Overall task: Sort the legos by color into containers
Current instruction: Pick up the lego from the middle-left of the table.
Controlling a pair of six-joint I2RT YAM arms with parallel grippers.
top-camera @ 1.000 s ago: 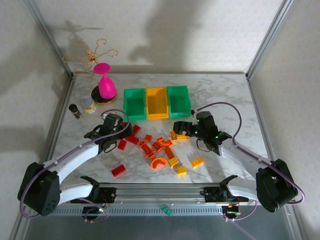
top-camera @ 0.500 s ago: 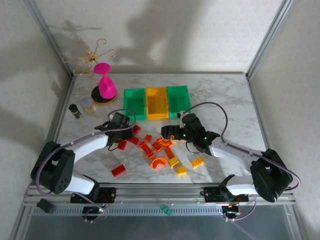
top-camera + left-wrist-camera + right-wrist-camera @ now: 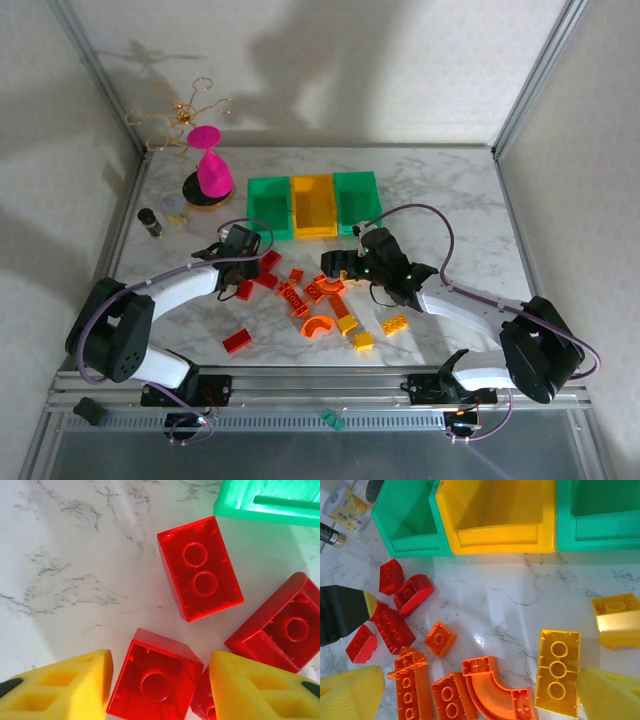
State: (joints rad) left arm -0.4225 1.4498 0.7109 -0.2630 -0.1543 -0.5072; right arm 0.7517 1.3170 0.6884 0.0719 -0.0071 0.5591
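Observation:
Red, orange and yellow legos [image 3: 310,295] lie scattered on the marble in front of three containers: a green bin [image 3: 268,208], a yellow bin [image 3: 313,205] and a second green bin [image 3: 358,202]. My left gripper [image 3: 160,685] is down at the red cluster, its yellow fingers [image 3: 65,690] closing on the two sides of an upside-down red lego [image 3: 155,677]. A two-stud red lego [image 3: 200,570] lies just beyond it. My right gripper [image 3: 482,692] hangs open over an orange arch [image 3: 495,695], with a yellow lego [image 3: 557,665] to its right.
A pink hourglass object [image 3: 210,170], two small jars [image 3: 176,208] and a gold wire stand [image 3: 180,110] sit at the back left. A lone red brick [image 3: 237,340] and two yellow bricks [image 3: 394,324] lie near the front edge. The arms face each other across the pile.
My left jaws are closing in from wide open onto the red lego. The right gripper slid left over the orange pieces, then held still.

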